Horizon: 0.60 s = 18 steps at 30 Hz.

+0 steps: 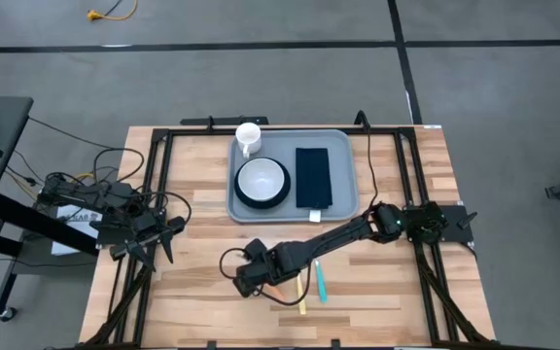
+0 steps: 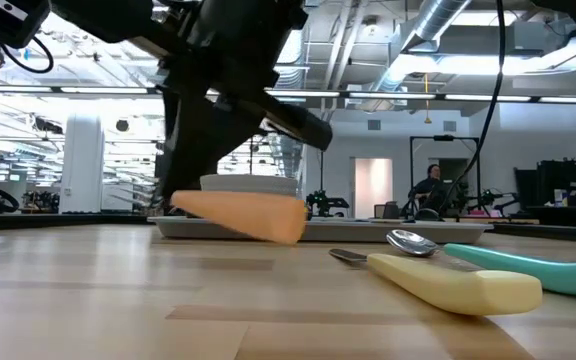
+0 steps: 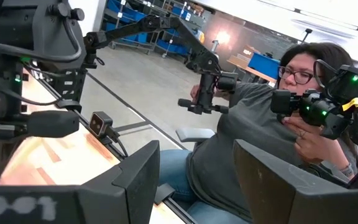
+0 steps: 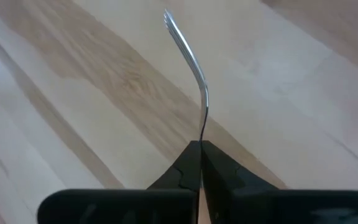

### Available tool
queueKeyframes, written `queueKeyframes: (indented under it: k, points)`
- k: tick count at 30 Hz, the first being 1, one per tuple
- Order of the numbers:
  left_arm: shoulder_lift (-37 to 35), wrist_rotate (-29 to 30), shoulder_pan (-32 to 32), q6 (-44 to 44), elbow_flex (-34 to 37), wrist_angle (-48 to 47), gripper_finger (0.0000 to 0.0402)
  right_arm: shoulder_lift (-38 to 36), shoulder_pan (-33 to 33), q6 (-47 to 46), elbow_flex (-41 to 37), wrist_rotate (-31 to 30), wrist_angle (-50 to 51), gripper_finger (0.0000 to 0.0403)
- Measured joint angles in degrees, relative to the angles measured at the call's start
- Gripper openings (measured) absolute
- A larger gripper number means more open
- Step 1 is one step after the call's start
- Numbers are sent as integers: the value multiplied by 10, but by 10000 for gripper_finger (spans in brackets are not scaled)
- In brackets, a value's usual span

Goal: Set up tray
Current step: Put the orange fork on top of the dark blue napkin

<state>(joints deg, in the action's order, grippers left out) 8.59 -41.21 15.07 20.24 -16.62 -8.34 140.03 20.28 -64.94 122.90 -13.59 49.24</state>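
Grey-blue plastic tray point(image 1: 343, 199) sits toward the far edge of the wooden table point(image 1: 202, 292), roughly centered, and it's already loaded: a dark plate with a white bowl point(image 1: 262, 180) on its left half, a folded dark napkin point(image 1: 312, 177) on its right half, and a white mug point(image 1: 248, 136) perched at the far left corner of the tray. The right gripper point(image 1: 251, 277) is stretched out low over the middle of the table, closer to the near edge, and it's clamped tight on a piece of cutlery with an orange handle point(image 2: 243, 215); in the right wrist view the fingers are pinched together around the thin metal shank point(image 4: 194, 68) sticking out ahead. That handle hangs just off the wood, tilted, in the low view. Just beside it, toward the near edge, a yellow-handled knife point(image 2: 448, 277) and a teal-handled utensil point(image 2: 538, 268) lie flat on the table. The left gripper point(image 1: 158, 238) is parked over by the left edge with its fingers spread apart, and a seated person point(image 3: 260, 143) shows beyond it.
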Motion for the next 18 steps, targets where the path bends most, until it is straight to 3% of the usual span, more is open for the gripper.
queueKeyframes:
  k: [18]
  points:
    - [0,0,0,0,0,0,193,-2,-6,-51,102,-38,241,0]
